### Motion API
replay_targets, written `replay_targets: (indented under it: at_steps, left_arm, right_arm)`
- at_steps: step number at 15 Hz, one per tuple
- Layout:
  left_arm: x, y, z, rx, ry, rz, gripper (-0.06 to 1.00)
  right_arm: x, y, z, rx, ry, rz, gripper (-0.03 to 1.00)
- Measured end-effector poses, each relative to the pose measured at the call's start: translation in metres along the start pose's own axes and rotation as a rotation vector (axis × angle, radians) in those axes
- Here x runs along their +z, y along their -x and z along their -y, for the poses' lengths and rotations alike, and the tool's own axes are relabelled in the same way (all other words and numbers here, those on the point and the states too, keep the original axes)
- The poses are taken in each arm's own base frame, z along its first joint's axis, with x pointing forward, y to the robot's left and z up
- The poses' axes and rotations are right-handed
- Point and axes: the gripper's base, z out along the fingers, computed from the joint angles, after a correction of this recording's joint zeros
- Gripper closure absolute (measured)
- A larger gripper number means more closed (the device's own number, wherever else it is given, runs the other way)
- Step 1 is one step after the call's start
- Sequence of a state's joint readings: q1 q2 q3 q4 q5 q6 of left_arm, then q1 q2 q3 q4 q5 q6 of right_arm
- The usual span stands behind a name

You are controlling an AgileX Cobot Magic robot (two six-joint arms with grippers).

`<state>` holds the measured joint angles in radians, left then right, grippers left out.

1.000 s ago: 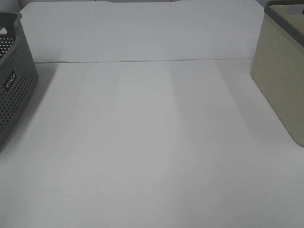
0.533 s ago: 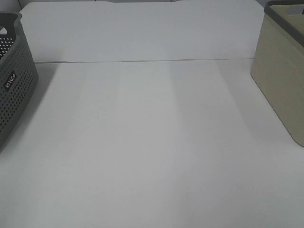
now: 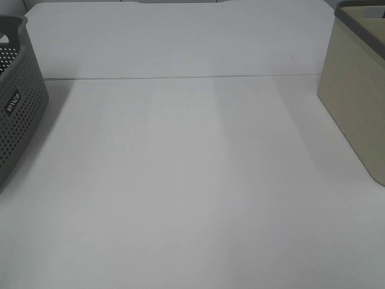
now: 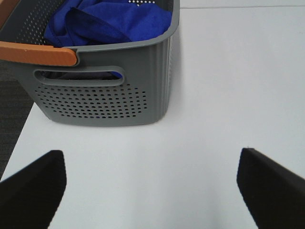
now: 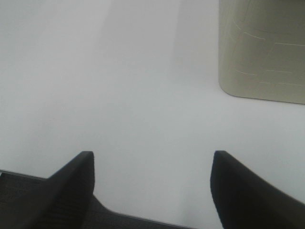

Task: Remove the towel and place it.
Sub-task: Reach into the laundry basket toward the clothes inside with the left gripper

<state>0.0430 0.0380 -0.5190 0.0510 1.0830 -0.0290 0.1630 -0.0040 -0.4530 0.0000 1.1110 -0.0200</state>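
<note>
The royal-blue towel [image 4: 109, 21] lies bunched inside a grey perforated basket [image 4: 102, 98] with an orange handle [image 4: 38, 53], seen in the left wrist view. My left gripper [image 4: 152, 183] stands open some way short of that basket, over the white table, nothing between its black fingers [image 4: 33, 183]. My right gripper [image 5: 152, 186] is open too, above bare table near a beige basket [image 5: 262, 52], nothing in it. In the exterior high view neither gripper shows, and the towel is hidden there.
The grey basket [image 3: 18, 96] stands at the table's left edge and the beige basket [image 3: 355, 96] at the right edge. A seam [image 3: 180, 77] crosses the white tabletop [image 3: 192, 180] between them. Dark floor [image 4: 9, 114] lies beyond the table's edge by the grey basket.
</note>
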Motion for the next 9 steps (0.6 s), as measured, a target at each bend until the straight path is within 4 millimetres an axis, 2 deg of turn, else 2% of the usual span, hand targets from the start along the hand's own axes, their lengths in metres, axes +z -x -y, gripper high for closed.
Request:
replay_targets:
  at_steps: [2, 3, 5, 7, 8, 9]
  left_arm:
    - [0.011, 0.007, 0.0, 0.068, 0.004, -0.105, 0.05]
    - [0.01, 0.01, 0.0, 0.094, 0.002, -0.123, 0.05]
    - [0.007, 0.029, -0.001, 0.257, -0.009, -0.18, 0.05]
    - [0.001, 0.058, -0.003, 0.372, 0.009, -0.167, 0.05]
    - [0.001, 0.067, -0.004, 0.396, 0.018, -0.169, 0.05]
    - [0.008, 0.103, -0.007, 0.473, 0.04, -0.204, 0.05]
  right_arm:
    - [0.0, 0.0, 0.0, 0.0, 0.0, 0.0, 0.28]
    - [0.0, 0.0, 0.0, 0.0, 0.0, 0.0, 0.28]
    - [0.0, 0.0, 0.0, 0.0, 0.0, 0.0, 0.28]
    - [0.0, 0.0, 0.0, 0.0, 0.0, 0.0, 0.28]
    - [0.0, 0.0, 0.0, 0.0, 0.0, 0.0, 0.28]
    - [0.0, 0.0, 0.0, 0.0, 0.0, 0.0, 0.28]
